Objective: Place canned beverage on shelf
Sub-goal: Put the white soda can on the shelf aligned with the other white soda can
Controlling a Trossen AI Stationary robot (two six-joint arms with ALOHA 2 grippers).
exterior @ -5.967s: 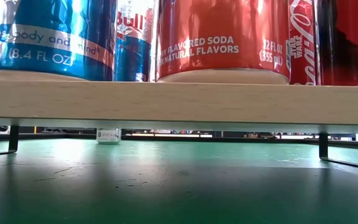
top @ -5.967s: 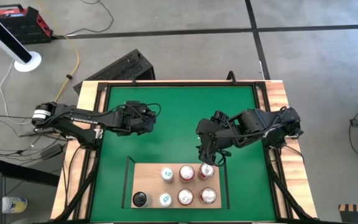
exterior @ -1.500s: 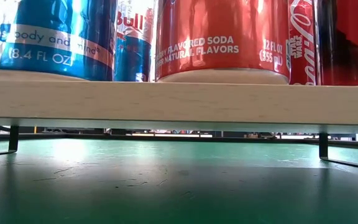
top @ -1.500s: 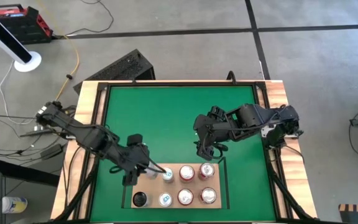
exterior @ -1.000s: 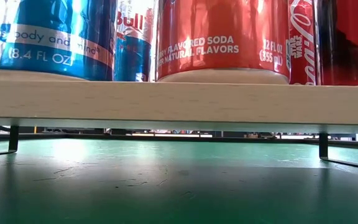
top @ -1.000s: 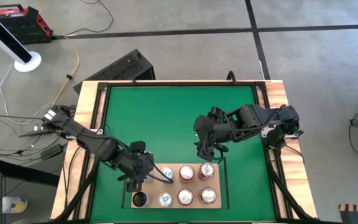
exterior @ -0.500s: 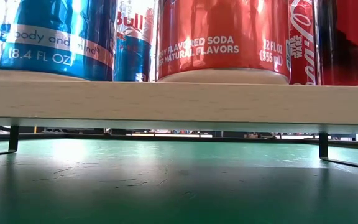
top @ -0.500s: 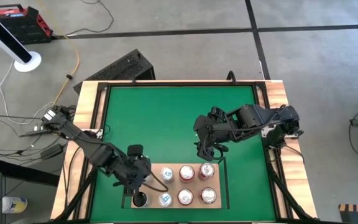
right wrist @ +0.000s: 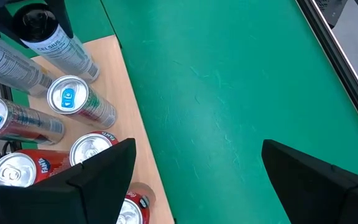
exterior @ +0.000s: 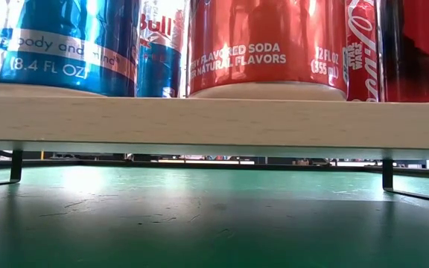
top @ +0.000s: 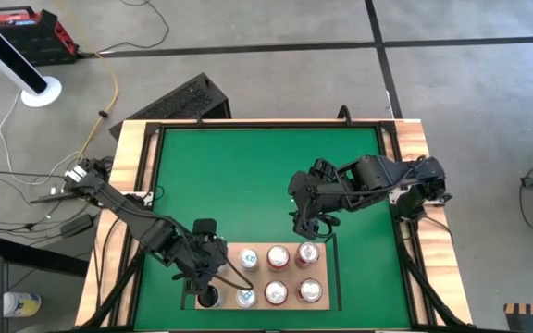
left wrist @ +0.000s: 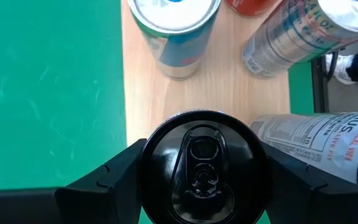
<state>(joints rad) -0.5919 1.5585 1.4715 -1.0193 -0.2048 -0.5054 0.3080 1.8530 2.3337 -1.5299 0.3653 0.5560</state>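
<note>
now the black-topped can (left wrist: 204, 167) sits clamped between the dark fingers (left wrist: 107, 180) of the left gripper (top: 209, 289), a round matte black lid with its pull tab facing up, a silver printed side showing below it. it's at the back left corner of the shelf (top: 218, 252), a flat pale-wood board with thin black rails, lying at the near edge of the smooth green mat (top: 248, 176). beside it on the board stand slim blue-and-silver cans (top: 246, 297), glossy, with bright round tops, and further along the red soda cans (top: 277, 256), wider cylinders with shiny aluminium lids. from table height the board's plain wood edge (exterior: 214, 119) carries those red and blue walls. the right gripper (top: 308, 229) hangs over the mat just behind the shelf's right end, fingers spread wide, nothing between them.
</note>
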